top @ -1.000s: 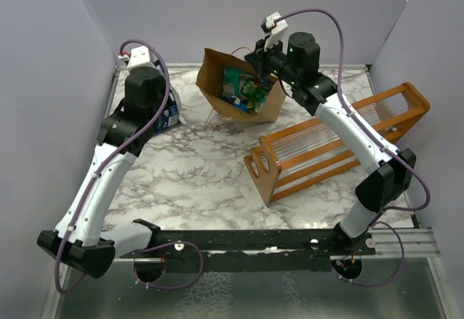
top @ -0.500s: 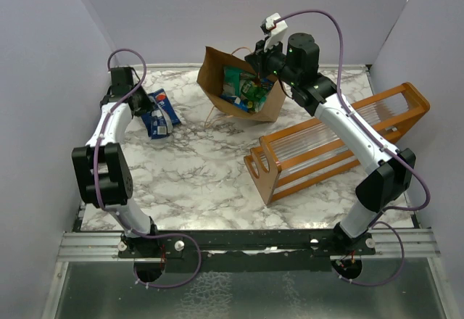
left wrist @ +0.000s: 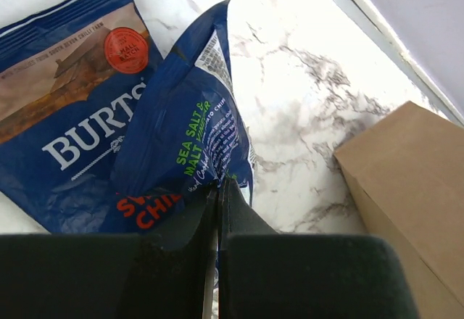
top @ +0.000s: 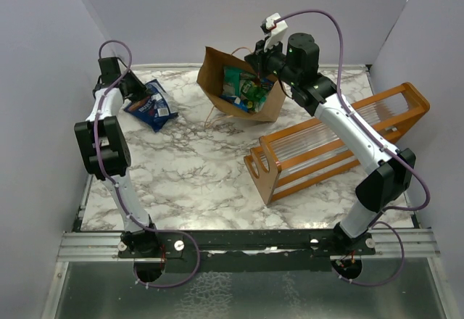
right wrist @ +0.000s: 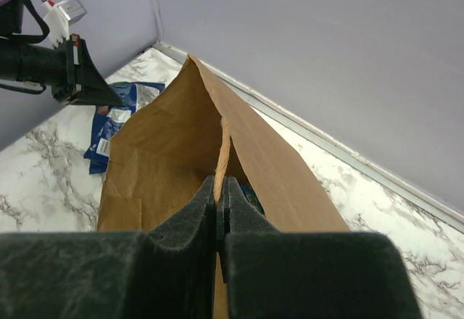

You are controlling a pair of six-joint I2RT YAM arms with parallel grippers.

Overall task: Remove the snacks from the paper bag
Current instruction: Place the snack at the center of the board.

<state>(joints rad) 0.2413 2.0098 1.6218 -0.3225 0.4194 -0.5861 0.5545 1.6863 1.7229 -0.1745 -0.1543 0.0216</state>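
Note:
The brown paper bag (top: pixel 215 73) stands tilted at the back of the table, its mouth facing the camera. Teal, green and blue snacks (top: pixel 243 88) show inside it. My right gripper (top: pixel 262 61) is shut on the bag's upper edge; in the right wrist view (right wrist: pixel 220 185) the brown paper runs straight between the jaws. Two blue snack packets (top: pixel 149 105) lie at the back left. My left gripper (top: pixel 136 93) is shut on the edge of the crumpled one (left wrist: pixel 185 134), which lies across a flat blue packet (left wrist: pixel 61 109).
An orange wooden rack with clear slats (top: pixel 341 141) lies on the right half of the marble table. The table's metal edge and the grey walls run close behind the bag and left of the blue packets. The bag's side (left wrist: pixel 406 170) is right of the left gripper.
The left arm has come down at the back left corner, dragging the blue packet a little to the left. The right arm and the bag have not moved.

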